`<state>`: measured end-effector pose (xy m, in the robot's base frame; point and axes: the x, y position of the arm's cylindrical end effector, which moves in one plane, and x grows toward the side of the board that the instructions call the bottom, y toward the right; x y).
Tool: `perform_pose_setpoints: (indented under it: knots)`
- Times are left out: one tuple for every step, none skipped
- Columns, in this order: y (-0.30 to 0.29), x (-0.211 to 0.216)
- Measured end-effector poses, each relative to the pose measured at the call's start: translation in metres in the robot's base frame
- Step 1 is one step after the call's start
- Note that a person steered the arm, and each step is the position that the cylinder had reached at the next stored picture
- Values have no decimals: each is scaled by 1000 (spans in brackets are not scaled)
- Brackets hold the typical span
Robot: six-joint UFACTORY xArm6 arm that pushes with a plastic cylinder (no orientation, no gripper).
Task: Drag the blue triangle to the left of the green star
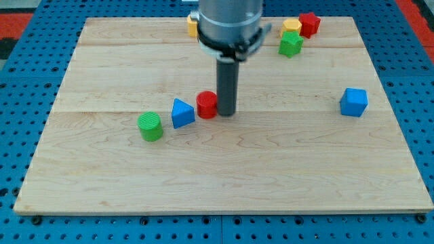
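Camera view, single frame. Rod (226,81) comes down from the grey arm housing (229,24) at top centre; my tip (226,112) sits on the wooden board (271,176) just above the frame's middle. No jaws on this rig, only the bare rod, nothing gripped.

Red cylinder (207,104) is just left of my tip, touching or near touching, can't tell which. Blue triangle (182,112) lies just left of the red cylinder, so the cylinder is between it and my tip. Green cylinder (150,127) sits lower left of the triangle, close but apart.

Green star (290,45) is in the upper right part of the board, well apart from the blue triangle. Yellow block (292,27) is just above the star, red block (309,24) right of the yellow one, all three clustered; shapes of those two unclear. Blue cube (353,102) stands alone at right of frame. Another yellow block (192,26) peeks out left of the housing at top, mostly hidden.
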<state>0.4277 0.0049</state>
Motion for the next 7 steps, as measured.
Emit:
perform_pose_setpoints:
  knots:
    - [3,40]
    - [-70,63]
    - [-103,20]
    - [-81,-15]
    - [-66,-3]
    - [-65,18]
    - [-33,-23]
